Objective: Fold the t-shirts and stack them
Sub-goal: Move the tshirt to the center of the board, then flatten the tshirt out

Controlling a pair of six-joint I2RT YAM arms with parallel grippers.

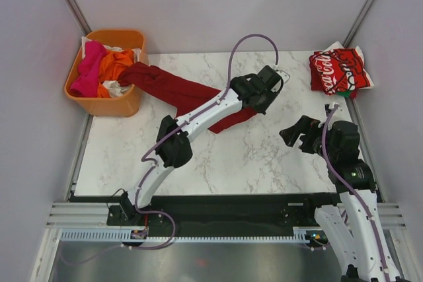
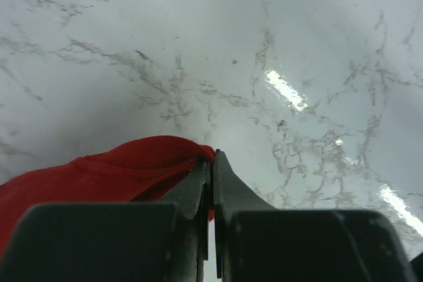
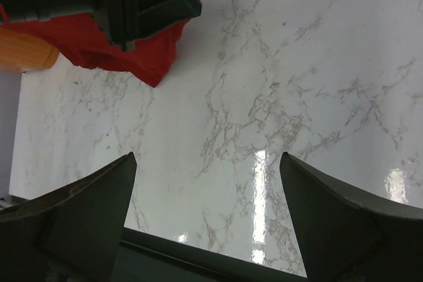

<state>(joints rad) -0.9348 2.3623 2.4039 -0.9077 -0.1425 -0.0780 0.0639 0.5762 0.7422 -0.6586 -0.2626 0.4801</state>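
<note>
The left arm [image 1: 192, 121] and the dark-red t-shirt [image 1: 175, 94] stretched from the orange tub [image 1: 106, 105] bar the bench [image 1: 251, 163] diagonally. Bare marble lies free ahead of the wide-spread right claw [image 3: 208, 156]. More lies between the left claw [image 2: 211, 160] and the folded Coca-Cola t-shirt [image 1: 338, 70] in the far right corner.

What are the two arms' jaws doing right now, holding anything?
Left gripper: jaws closed, pinching the dark-red t-shirt.
Right gripper: jaws open, holding nothing.
</note>
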